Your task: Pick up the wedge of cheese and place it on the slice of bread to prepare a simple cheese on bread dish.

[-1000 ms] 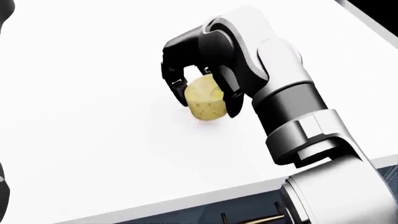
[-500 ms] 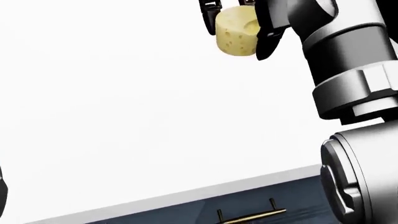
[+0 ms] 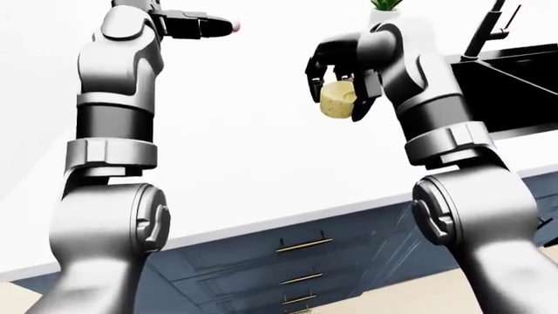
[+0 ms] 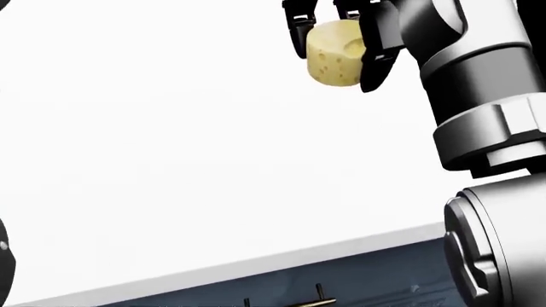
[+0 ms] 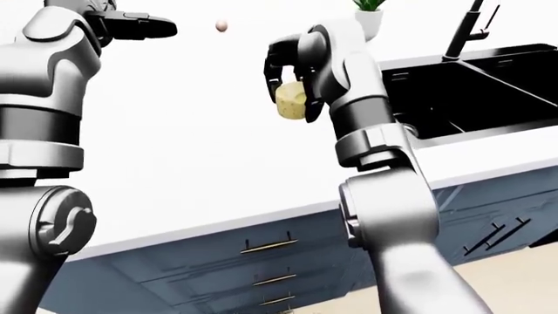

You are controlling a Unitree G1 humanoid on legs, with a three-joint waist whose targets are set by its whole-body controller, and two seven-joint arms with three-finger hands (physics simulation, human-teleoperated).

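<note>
The pale yellow wedge of cheese [image 4: 335, 55] with small holes hangs above the white counter [image 4: 171, 160], clasped by my right hand [image 4: 337, 38], whose black fingers [image 4: 376, 48] close round it. The same cheese [image 3: 338, 101] shows at the upper middle of the left-eye view. My left hand [image 3: 199, 25] is held high at the upper left of that view, fingers stretched out flat and empty. No slice of bread shows in any view.
A black sink [image 5: 471, 85] with a dark tap [image 5: 462, 29] lies at the right. A potted plant [image 5: 368, 16] stands at the top. A small pinkish ball [image 5: 222, 26] rests far up the counter. Dark blue drawers [image 5: 261, 261] with brass handles run below the counter edge.
My right hand has lifted the cheese off the counter and carried it up and to the right. The picture has also shifted a little in the last half second.
</note>
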